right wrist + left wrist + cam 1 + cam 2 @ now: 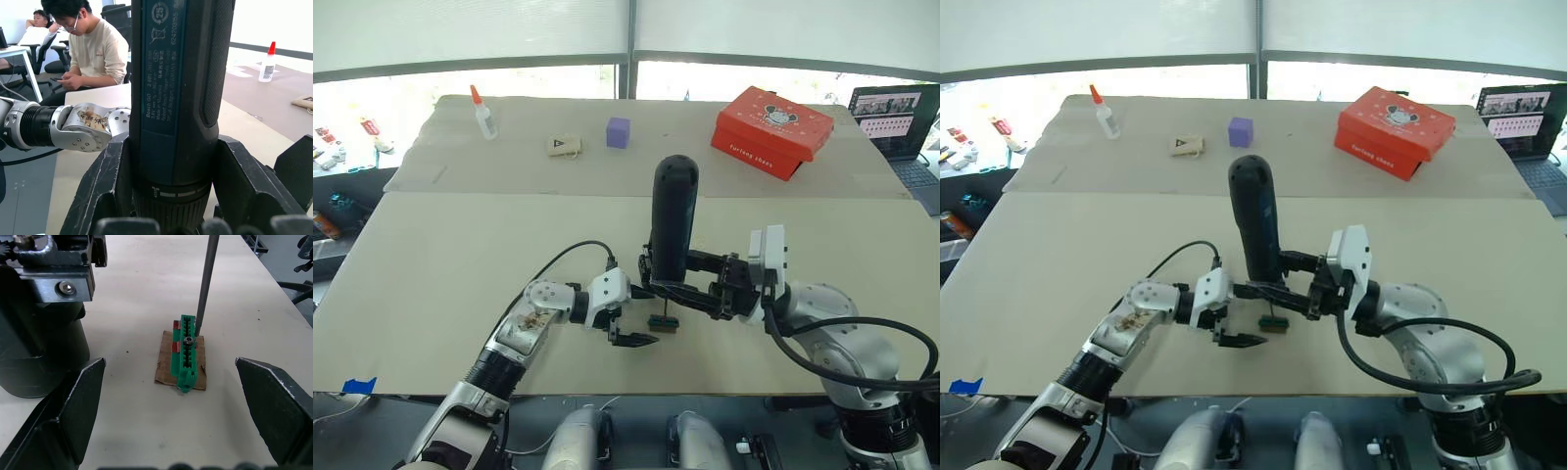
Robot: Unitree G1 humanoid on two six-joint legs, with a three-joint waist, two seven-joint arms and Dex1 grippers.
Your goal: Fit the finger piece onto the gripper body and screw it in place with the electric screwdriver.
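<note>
Thick black cylindrical electric screwdriver point(674, 217) upright, pinched by right gripper point(658, 286), thin bit touching small green-topped block point(188, 352); left gripper point(633, 340) spread, just near-left.

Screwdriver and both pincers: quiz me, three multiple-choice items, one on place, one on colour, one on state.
1. Where is the screwdriver bit's tip?
A. on the green block
B. on the red box
C. on the purple cube

2. What colour is the glue bottle's cap?
A. blue
B. orange-red
C. white

3. How is the left pincer?
A. shut on the block
B. shut on nothing
C. open

Key: 1 A, the bit meets the green block. 2 B, glue bottle. 3 C, the left pincer straddles the block; the right pincer clamps the handle.
</note>
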